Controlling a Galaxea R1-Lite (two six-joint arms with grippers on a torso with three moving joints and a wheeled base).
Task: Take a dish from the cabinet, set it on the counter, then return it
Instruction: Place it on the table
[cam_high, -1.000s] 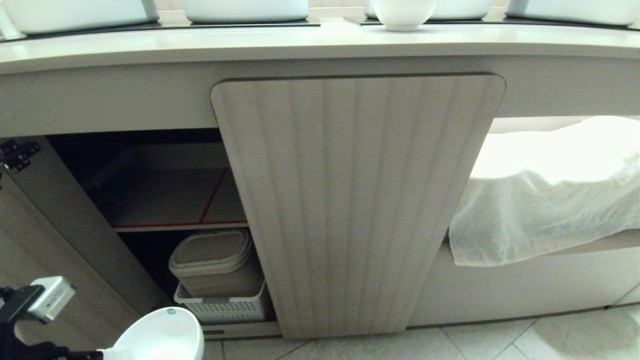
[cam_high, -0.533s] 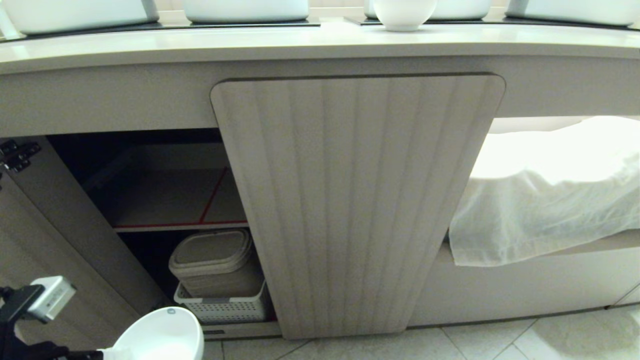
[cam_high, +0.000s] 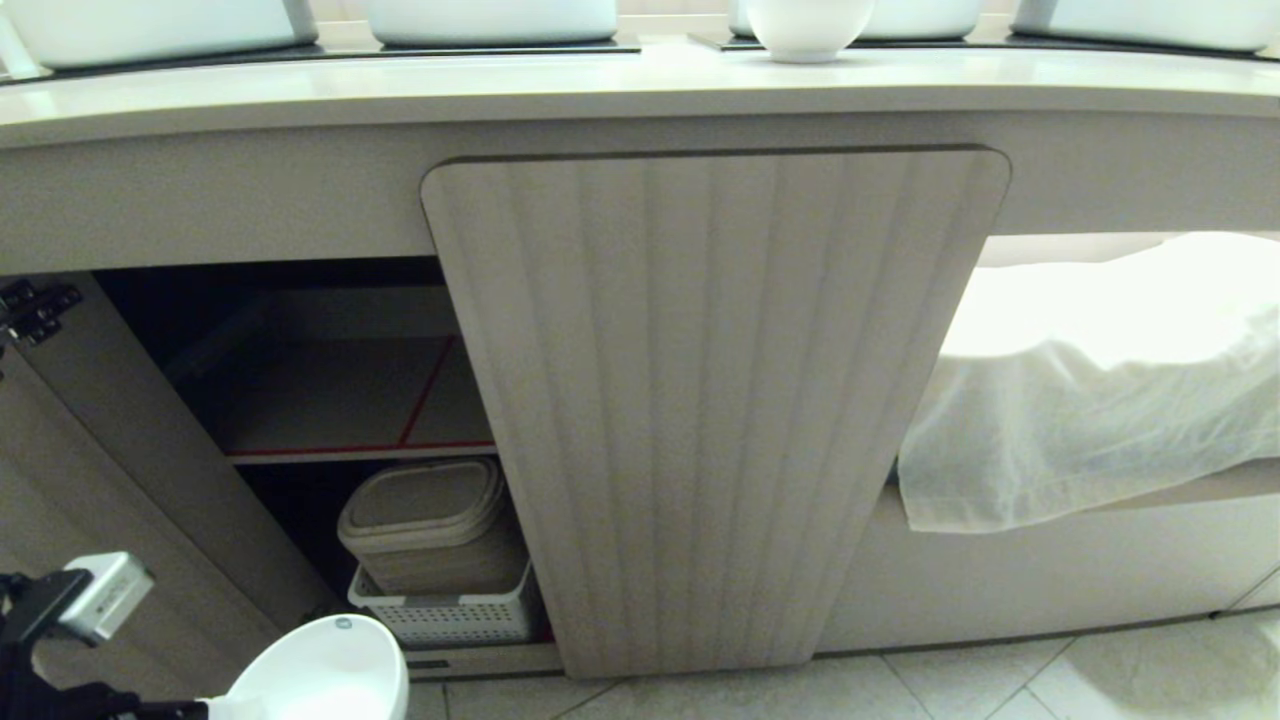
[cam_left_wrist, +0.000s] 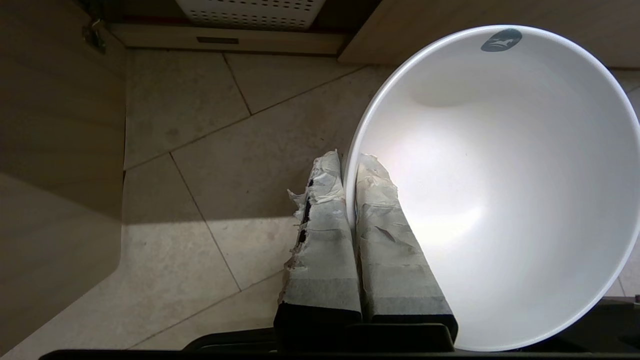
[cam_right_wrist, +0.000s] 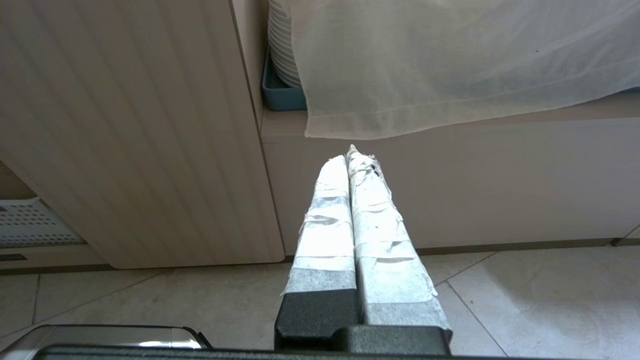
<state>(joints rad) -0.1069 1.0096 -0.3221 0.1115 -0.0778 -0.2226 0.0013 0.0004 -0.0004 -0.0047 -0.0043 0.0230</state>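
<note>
Holding the dish (cam_left_wrist: 500, 185) by its rim, the left gripper (cam_left_wrist: 350, 165) has its jaws pinched narrow on the near wall, one finger inside, one outside. The bowl hangs low over the floor tiles (cam_left_wrist: 210, 150), just out in front of the cabinet (cam_high: 715, 400), mouth tipped up toward the camera, a small dark mark near its far rim. In the head view it sits at the bottom left, and the open compartment lies up and ahead of it, the shelf (cam_high: 340, 400) with its red edge line directly above the storage bin (cam_high: 430, 520) in the white basket (cam_high: 445, 610). The surface (cam_high: 640, 85) is higher still, well above the jaws, with another white bowl (cam_high: 808, 28) standing on it. So the move turns on height: whichever destination comes next, the dish must rise, and the left arm is the only one near. The right gripper (cam_right_wrist: 356, 155), jaws pressed together and empty, faces the plain panel just under a draped white cloth (cam_right_wrist: 450, 65).
</note>
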